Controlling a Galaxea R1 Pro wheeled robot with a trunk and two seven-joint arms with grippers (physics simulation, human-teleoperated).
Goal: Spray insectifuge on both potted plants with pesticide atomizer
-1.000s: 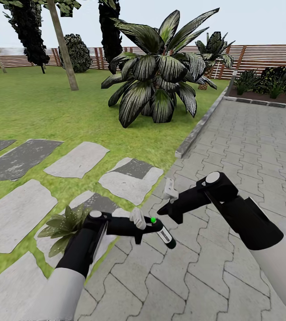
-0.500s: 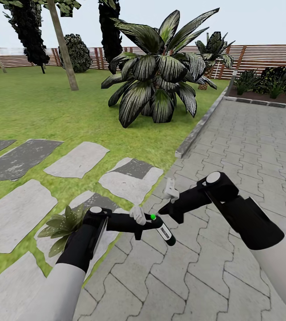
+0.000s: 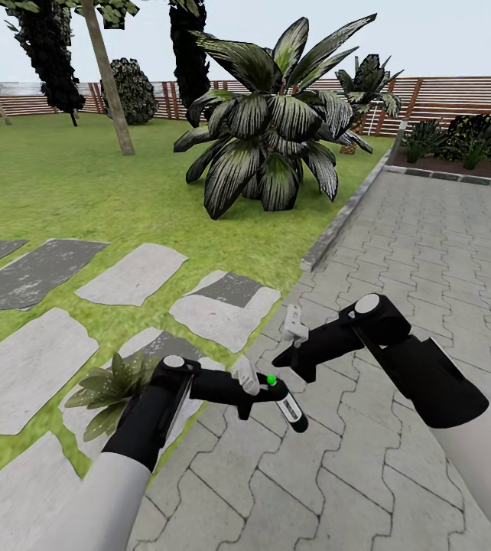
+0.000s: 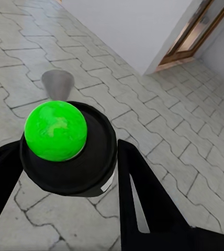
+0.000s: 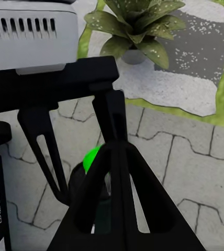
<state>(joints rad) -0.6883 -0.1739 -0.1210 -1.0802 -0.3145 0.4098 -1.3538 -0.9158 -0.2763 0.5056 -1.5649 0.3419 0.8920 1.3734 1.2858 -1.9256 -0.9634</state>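
left gripper (image 3: 265,386): clamped on the atomizer (image 3: 290,408), one black finger (image 4: 143,198) on each side of the bottle in the left wrist view.
atomizer: 1. Dark bottle with white label, cap ball shows green (image 4: 55,130), grey cone of spray beyond the cap. Tilted, base pointing down and right, held over the paving (image 3: 398,252) near the edge where it meets the stepping stones (image 3: 131,273).
right gripper (image 3: 294,327): white camera housing up, just above and right of the atomizer, not touching it. Open or closed: cannot tell. Its dark fingers (image 5: 117,183) sit in front of the green ball in the right wrist view.
potted plants: 1 in view (image 3: 112,386), leafy rosette on a stepping stone at the lawn edge, just left of the left forearm; grey pot (image 5: 133,56) seen in the right wrist view.
left arm: forearm runs up from the lower left, wrist bent right, gripper roughly level.
right arm: comes in from the lower right, elbow high, forearm angled left and slightly down toward the left gripper.
stepping stones: about 8, grey, set in the lawn (image 3: 69,191).
background: 1 big striped palm-like plant (image 3: 276,122), slat fence (image 3: 444,96).
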